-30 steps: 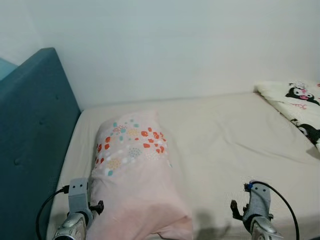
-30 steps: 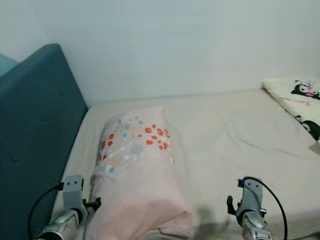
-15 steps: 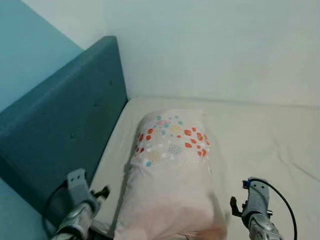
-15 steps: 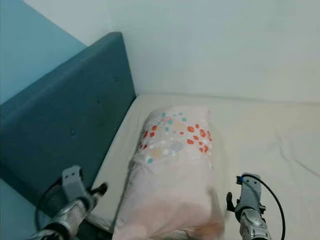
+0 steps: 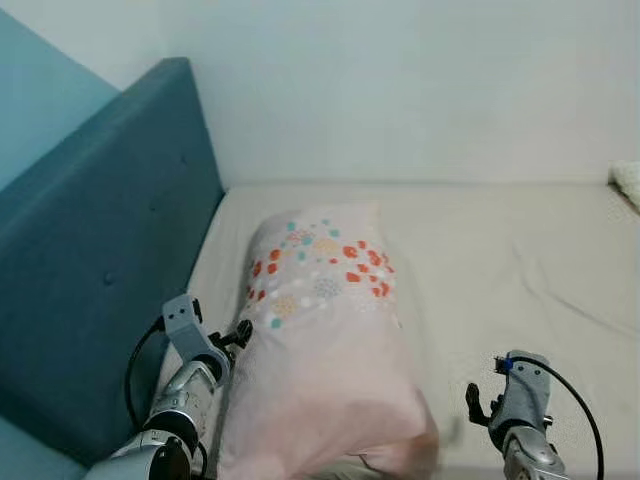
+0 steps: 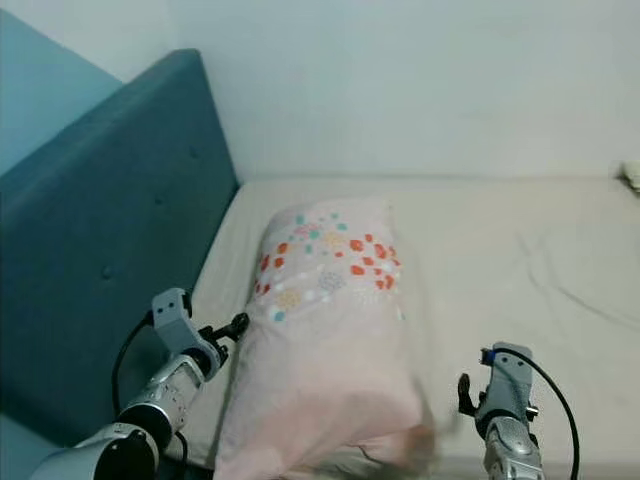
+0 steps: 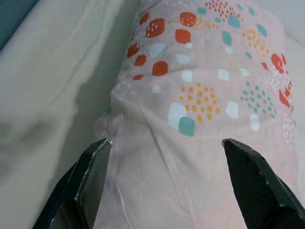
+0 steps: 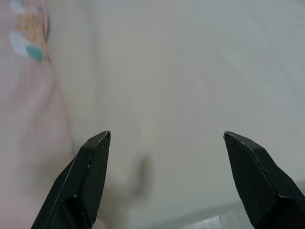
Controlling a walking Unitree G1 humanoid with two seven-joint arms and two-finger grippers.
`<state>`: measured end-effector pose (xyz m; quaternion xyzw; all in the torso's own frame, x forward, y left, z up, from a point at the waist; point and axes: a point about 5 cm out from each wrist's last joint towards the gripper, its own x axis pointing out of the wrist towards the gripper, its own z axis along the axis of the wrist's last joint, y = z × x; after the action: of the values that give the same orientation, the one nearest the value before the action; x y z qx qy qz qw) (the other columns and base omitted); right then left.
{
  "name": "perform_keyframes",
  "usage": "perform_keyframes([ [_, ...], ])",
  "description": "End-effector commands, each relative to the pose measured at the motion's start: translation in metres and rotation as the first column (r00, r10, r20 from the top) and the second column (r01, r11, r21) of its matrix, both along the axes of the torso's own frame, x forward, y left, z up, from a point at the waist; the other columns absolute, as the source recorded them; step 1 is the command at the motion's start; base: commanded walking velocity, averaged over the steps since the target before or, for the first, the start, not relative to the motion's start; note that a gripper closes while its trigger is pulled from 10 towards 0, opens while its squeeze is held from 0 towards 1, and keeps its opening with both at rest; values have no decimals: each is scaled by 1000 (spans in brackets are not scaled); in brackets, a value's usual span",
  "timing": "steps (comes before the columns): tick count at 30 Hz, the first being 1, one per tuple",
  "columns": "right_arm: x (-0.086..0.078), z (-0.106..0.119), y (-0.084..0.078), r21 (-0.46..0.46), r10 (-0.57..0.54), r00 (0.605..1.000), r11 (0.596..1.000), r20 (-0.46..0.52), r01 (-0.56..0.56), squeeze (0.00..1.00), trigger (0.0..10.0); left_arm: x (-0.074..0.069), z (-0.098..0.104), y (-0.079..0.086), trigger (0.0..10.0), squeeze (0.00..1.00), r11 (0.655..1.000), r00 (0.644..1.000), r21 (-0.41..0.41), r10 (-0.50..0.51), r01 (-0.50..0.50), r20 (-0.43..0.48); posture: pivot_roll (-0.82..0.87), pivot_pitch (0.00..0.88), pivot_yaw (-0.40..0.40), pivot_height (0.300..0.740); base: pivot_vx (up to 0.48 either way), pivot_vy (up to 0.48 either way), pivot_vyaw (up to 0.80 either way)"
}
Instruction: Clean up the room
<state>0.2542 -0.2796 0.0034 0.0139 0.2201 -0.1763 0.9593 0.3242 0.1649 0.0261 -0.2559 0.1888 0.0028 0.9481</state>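
Your left gripper (image 7: 164,183) spread wide at the pink pillow (image 5: 320,330), seemingly just touching, right gripper (image 8: 167,179) unclenched over the bed (image 5: 500,260).

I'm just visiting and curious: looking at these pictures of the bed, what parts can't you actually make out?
- Near end of the pink pillow: cut off by the bottom edge of the eye views.
- White thing at the bed's far right: cropped by the picture edge, too little to identify.
- Right gripper: its wrist view is blurred; the pillow beside it is a smear.
- Left gripper: whether its open fingers touch the pillow is unclear.
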Motion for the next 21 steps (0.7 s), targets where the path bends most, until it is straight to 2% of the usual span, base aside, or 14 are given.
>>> perform_keyframes([
  [1, 1, 5, 3, 25, -7, 998, 1000, 67, 6, 0, 10000, 4, 6, 10, 10000, 0, 998, 1000, 64, 9, -10, 22, -39, 133, 62, 670, 0, 0, 0],
  [2, 1, 5, 3, 25, -7, 998, 1000, 67, 6, 0, 10000, 4, 6, 10, 10000, 0, 998, 1000, 64, 9, -10, 22, -39, 133, 62, 670, 0, 0, 0],
  [6, 6, 25, 2, 25, 4, 984, 1000, 177, -9, 0, 10000, 13, 20, 24, 10000, 0, 989, 998, 144, 29, -37, 55, -49, 172, 65, 650, 0, 0, 0],
  [10, 7, 34, 2, 29, 7, 975, 999, 221, -14, 0, 10000, 17, 26, 28, 10000, 0, 983, 997, 178, 39, -50, 69, -53, 191, 68, 640, 0, 0, 0],
  [12, 9, 47, 4, 45, 16, 959, 999, 284, -30, 0, 10000, 21, 31, 30, 10000, 0, 978, 996, 201, 39, -55, 81, -66, 217, 70, 630, 0, 0, 0],
  [18, 10, 62, 8, 73, 27, 937, 996, 350, -56, 0, 10000, 22, 33, 27, 10000, 0, 977, 997, 210, 24, -40, 77, -72, 243, 71, 615, 0, 0, 0],
  [21, 8, 69, 15, 103, 36, 922, 991, 386, -82, 0, 10000, 21, 30, 20, 10000, 0, 984, 998, 180, -9, -4, 69, -82, 269, 75, 605, 0, 0, 0],
])
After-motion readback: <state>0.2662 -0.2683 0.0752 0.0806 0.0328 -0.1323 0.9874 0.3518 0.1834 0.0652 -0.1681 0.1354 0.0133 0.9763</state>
